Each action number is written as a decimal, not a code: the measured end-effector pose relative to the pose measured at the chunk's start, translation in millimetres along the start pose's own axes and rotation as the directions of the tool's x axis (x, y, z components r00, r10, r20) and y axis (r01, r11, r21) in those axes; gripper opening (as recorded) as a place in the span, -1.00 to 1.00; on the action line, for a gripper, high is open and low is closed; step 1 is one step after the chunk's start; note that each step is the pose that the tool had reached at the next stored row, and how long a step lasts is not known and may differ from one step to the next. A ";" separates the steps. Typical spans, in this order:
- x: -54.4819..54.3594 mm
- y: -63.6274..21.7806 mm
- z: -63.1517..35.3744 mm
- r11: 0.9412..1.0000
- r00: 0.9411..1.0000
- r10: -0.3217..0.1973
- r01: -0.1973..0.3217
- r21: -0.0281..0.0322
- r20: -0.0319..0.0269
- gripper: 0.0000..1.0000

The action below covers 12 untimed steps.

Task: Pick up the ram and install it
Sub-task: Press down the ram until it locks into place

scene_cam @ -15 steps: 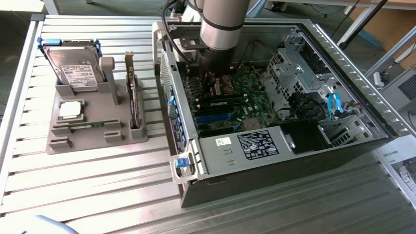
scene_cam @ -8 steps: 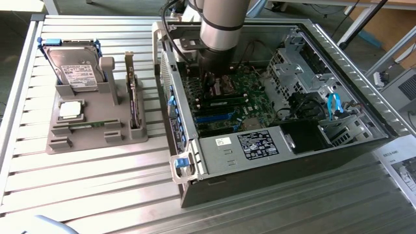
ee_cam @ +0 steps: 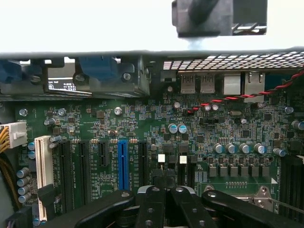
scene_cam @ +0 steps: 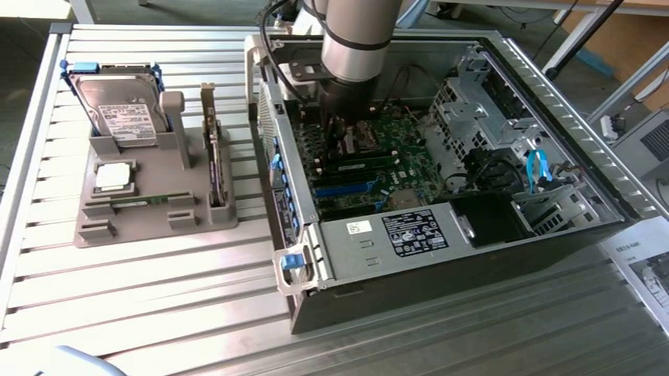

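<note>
Ram (scene_cam: 139, 200): you can find it in the exterior view as a thin green strip lying low in the gray holder (scene_cam: 99, 229) on the desk (scene_cam: 157, 313), well apart from the tool (ee_cam: 164, 183). Your tool is closed, its dark fingers (ee_cam: 149, 204) pressed together with nothing visible between them. It hangs inside the open computer case (scene_cam: 502, 235), just above the motherboard (ee_cam: 142, 123).

The wrist view gives you the board up close: 1 blue slot (ee_cam: 123, 161) among black slots, a white slot (ee_cam: 42, 161) beside them, and a twisted red and black wire (ee_cam: 247, 95) near the rear ports.

The exterior view gives you what surrounds the case. The holder sits toward that view's left, and it also carries a silver hard drive (scene_cam: 121, 110) and an upright expansion card (scene_cam: 215, 157).
</note>
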State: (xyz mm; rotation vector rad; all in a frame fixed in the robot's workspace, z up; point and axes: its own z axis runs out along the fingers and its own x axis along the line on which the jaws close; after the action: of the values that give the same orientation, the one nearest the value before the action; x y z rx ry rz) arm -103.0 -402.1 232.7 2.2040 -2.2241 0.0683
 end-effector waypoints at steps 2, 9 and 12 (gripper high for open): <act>0.0 0.0 0.6 1.000 1.000 0.000 0.000 0.000 0.000 -0.80; -0.1 0.1 2.3 1.000 1.000 0.000 0.000 0.000 0.000 -0.80; -0.1 0.1 2.4 1.000 1.000 0.000 0.000 0.000 0.000 -0.80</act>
State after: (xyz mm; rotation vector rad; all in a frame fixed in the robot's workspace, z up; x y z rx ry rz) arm -103.0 -402.1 230.3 2.2041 -2.2241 0.0681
